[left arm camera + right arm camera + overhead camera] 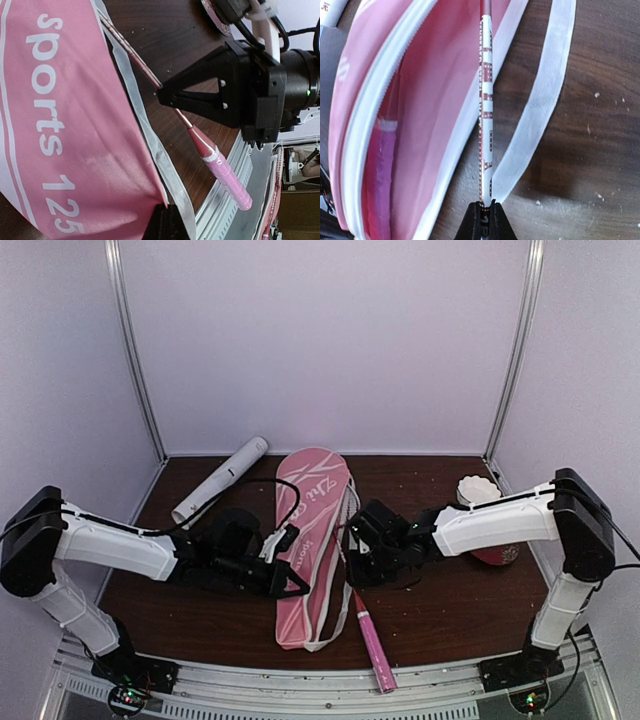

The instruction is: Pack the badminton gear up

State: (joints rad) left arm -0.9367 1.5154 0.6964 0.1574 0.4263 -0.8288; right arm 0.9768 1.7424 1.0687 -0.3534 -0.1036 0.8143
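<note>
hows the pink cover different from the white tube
The pink cover is flat and racquet-shaped; the white tube is a slim cylinder. The cover lies in the middle of the table, the tube at the back left. The cover gapes open along one edge with a racquet partly inside; the tube lies apart from the other gear. Both rest on the table.

**Overhead view.** The racquet [371, 635] shows its pink handle and part of its shaft at lower centre; its head is hidden inside the pink cover [312, 540]. At right, the arm hides most of the red dish [497, 556]. The shuttlecocks [478, 488] above the dish are too small to count.

**Right wrist view.** The bottom edge cuts off all but the fingertips of the right end effector [485, 207]. A pale strip [382, 165] inside the cover's mouth, lower left, is too blurred to identify.

**Left wrist view.** The cover's lettering runs off the bottom edge.
</note>
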